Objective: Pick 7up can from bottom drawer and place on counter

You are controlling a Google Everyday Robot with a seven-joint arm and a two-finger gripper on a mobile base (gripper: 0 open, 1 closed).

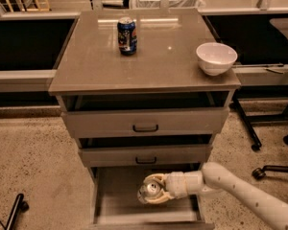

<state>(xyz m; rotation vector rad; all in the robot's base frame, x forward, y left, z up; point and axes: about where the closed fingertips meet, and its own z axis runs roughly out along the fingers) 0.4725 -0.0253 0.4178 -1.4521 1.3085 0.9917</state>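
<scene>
Fingers: clenched on the 7up can, one finger over its far side, one under its near side, both touching the body. Can's shiny silver top faces up toward the camera. The can's base is off the drawer floor.

Gripper is above the bottom drawer, near its centre, and reaches in from the right. The pale wrist crosses above the drawer's right wall. The white arm runs off to the near right corner.

Bottom drawer: pulled out toward the near side, empty. Left part of its floor is bare.

Middle drawer: slightly out, dark handle at centre, inside not visible.
Top drawer: also slightly out, dark handle, dark gap above it, contents not visible.

Counter surface: a blue-labelled can stands upright at far centre-left. A white bowl stands upright at the right edge, well apart from that can.

Cabinet stands on a speckled floor. Black caster legs are on the right.
</scene>
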